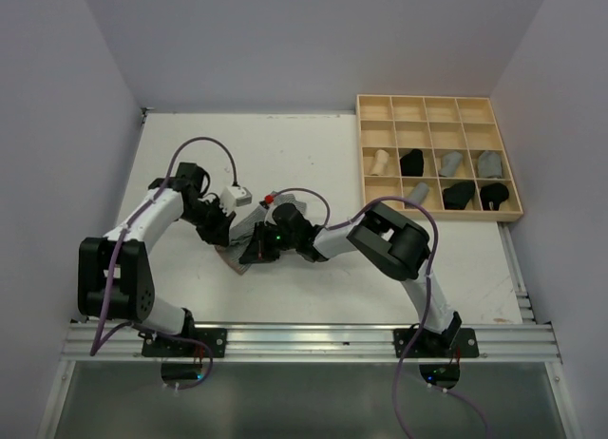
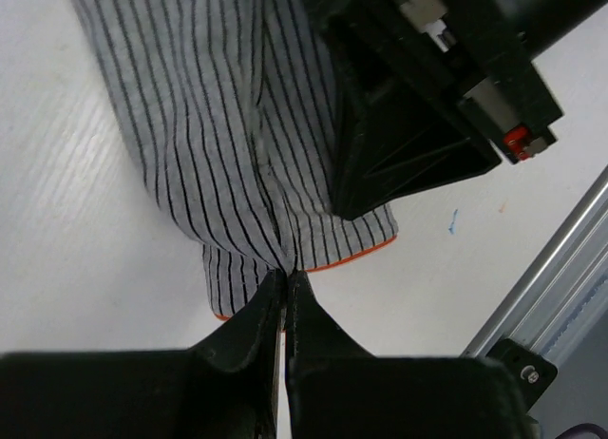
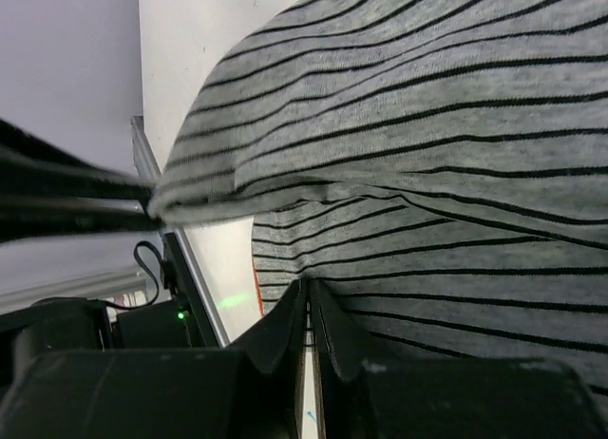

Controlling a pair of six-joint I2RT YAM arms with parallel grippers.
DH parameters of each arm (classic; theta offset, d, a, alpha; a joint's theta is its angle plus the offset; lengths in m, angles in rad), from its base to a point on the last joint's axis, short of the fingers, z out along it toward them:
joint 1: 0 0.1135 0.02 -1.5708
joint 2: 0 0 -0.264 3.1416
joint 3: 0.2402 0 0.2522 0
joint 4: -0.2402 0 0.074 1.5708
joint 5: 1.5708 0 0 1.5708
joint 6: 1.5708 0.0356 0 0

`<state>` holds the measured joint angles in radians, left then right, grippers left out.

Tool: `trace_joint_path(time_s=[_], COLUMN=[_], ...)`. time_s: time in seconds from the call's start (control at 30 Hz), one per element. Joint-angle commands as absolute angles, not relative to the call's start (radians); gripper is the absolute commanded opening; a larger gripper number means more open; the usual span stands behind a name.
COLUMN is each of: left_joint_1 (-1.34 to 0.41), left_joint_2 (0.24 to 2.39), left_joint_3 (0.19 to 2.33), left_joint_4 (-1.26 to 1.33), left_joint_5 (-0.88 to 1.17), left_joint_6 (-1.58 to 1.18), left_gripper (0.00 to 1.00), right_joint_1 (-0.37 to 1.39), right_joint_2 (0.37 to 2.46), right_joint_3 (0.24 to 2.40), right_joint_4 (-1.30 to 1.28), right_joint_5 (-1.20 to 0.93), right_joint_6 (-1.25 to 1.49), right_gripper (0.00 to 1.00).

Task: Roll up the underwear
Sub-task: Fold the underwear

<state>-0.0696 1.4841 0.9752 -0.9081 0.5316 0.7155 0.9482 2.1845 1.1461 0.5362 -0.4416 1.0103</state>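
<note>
left jaws pinch striped underwear [image 2: 218, 125] near its hem; right jaws clamp its fold.

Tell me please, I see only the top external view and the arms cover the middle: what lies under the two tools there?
Observer: A grey underwear with thin black stripes and an orange edge, lying on the table.
Operator: Does the left tool hold it?
Observer: Yes. The left tool is shut on a pinch of the cloth, close to the orange edge.
Operator: And the right tool?
Observer: The right tool is shut as well, with its tips against a fold of the stripes. Whether cloth is between them, I cannot tell.
</note>
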Motion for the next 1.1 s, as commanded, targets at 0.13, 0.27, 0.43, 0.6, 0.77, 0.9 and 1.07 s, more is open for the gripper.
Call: trace_joint_path(time_s=[0.13,0.27,0.43,0.6,0.77,0.9,1.07], left_joint_1=[-0.167,-0.172,-0.172,-0.172,-0.172,-0.172,-0.172], left_joint_2=[1.540,1.621,1.680,1.675,1.651,1.623,1.586], left_joint_3=[0.946,0.951,0.942,0.946,0.960,0.974,0.992], left_joint_4=[-0.874,-0.856,-0.822,-0.807,-0.833,-0.864,-0.920], left_joint_5=[0.554,0.557,0.551,0.555,0.566,0.574,0.597], left_joint_6=[0.646,0.624,0.609,0.600,0.609,0.617,0.629], left_gripper=[0.00,0.00,0.00,0.00,0.00,0.00,0.00], right_joint_1=[0.953,0.954,0.954,0.959,0.968,0.977,0.982], right_joint_2=[2.186,2.139,2.016,2.000,2.097,2.160,2.189], right_joint_3=[1.155,1.115,1.036,0.962,0.989,1.034,1.065], right_joint_4=[0.523,0.555,0.577,0.609,0.715,0.727,0.695], right_joint_5=[-0.413,-0.411,-0.396,-0.396,-0.403,-0.385,-0.373], right_joint_6=[1.020,1.040,1.066,1.083,1.138,1.144,1.140], right_gripper=[0.09,0.11,0.12,0.07,0.06,0.05,0.04])
